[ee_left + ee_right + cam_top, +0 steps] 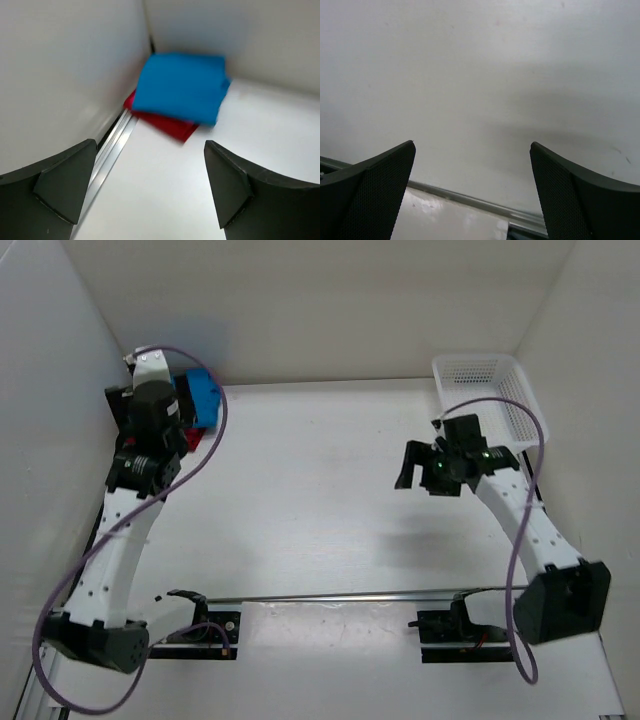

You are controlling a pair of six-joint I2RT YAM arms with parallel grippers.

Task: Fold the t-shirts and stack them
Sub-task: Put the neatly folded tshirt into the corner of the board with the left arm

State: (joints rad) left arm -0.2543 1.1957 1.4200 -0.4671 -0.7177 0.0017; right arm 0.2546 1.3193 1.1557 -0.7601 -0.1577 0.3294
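A folded bright blue t-shirt lies on top of a folded dark red t-shirt in the back left corner of the table, against the white walls. In the top view the blue t-shirt and a strip of the red one show beside the left arm's wrist. My left gripper is open high above the table, with bare table between its fingers. My right gripper hangs open above the right half of the table; in its own view the right gripper holds nothing. No magenta-pink t-shirt shows.
A white mesh basket stands at the back right, just behind the right gripper. White walls close in the table on three sides. A metal rail runs along the left wall's foot. A thin metal bar crosses near the arm bases.
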